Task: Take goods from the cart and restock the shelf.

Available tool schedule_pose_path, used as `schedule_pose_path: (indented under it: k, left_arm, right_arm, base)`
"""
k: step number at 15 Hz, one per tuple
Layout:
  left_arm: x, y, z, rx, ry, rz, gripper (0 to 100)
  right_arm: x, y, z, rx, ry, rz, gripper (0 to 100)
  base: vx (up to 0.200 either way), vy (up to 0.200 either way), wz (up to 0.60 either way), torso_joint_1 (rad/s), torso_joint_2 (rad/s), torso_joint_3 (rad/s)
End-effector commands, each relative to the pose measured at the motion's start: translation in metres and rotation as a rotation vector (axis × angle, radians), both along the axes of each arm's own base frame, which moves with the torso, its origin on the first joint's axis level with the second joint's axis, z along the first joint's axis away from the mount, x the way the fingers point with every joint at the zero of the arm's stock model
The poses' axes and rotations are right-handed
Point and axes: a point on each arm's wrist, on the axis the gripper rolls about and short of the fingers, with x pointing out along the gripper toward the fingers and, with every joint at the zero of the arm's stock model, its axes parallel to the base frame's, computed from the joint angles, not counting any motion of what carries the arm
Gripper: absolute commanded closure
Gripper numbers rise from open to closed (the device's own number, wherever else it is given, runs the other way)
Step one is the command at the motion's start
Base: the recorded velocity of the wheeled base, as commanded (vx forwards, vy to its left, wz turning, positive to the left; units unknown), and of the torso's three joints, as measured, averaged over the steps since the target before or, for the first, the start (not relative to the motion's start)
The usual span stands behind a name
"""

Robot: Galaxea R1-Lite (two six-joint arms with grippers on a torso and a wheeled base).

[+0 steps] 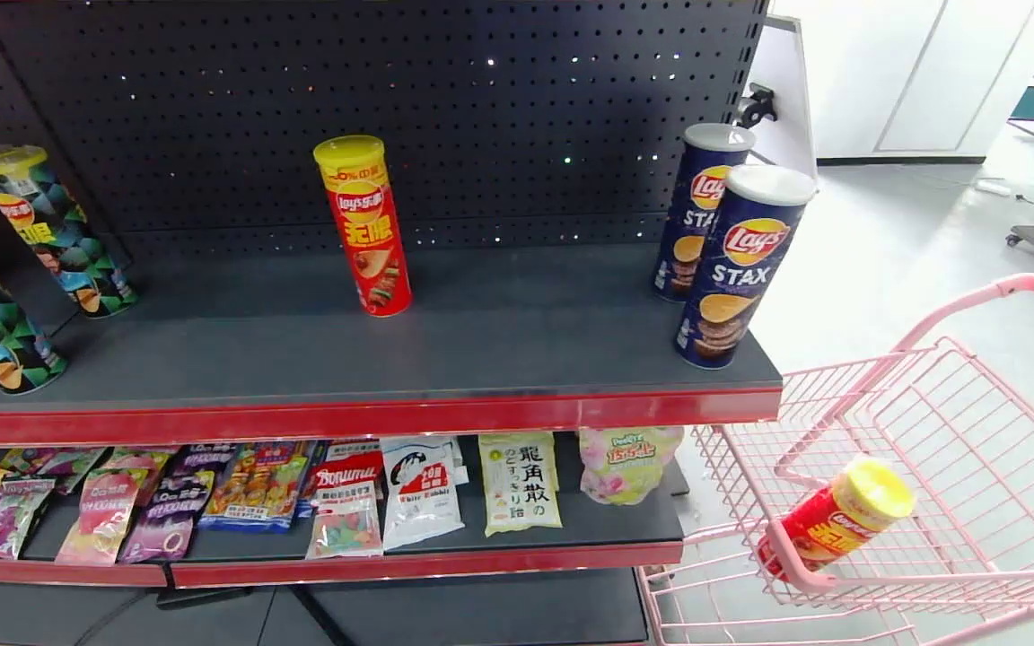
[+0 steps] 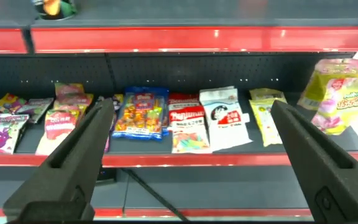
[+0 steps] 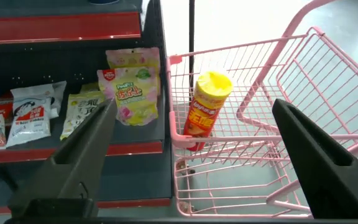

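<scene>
- Pink wire cart (image 1: pixel 1002 296) is standing at the robot's right, just beside the end of the shelf (image 1: pixel 481 350).
- A red chip can (image 1: pixel 836 520) with a yellow lid is leaning inside the cart. Its base is lodging in the cart corner nearest the shelf and its lid is tipping up and away, so its long axis is slanting, neither upright nor flat.
- The right claw (image 3: pixel 193 107) is facing this can with fingers spread wide, gripping nothing. The can is sitting straight ahead, framed between the two fingers and apart from both.
- The left claw (image 2: pixel 188 112) is likewise gaping and empty, pointing at snack packets (image 2: pixel 185 121) on the lower shelf level, away from the cart.
- The right arm is looking like the nearer one for the pick.
- A matching red can (image 1: pixel 363 224) is standing upright on the upper level, probably showing where this one belongs.
</scene>
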Motion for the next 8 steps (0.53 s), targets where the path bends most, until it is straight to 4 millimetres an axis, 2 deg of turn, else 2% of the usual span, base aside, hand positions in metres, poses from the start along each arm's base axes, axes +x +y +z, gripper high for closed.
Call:
schedule_pose_path:
  k: [1, 8]
  left_arm:
    - [0.0001, 0.0, 0.0, -0.001, 0.001, 0.001, 0]
    - [0.0001, 0.0, 0.0, 0.001, 0.001, 0.001, 0]
  right_arm:
    - [0.0001, 0.0, 0.0001, 0.0, 0.0, 0.0, 0]
    - [0.0001, 0.0, 0.0001, 0.001, 0.0, -0.001, 0]
  base:
    - [0.0, 0.0, 0.0, 0.0, 0.0, 0.0]
    - [0.0, 0.0, -0.6, 0.004, 0.0, 0.002]
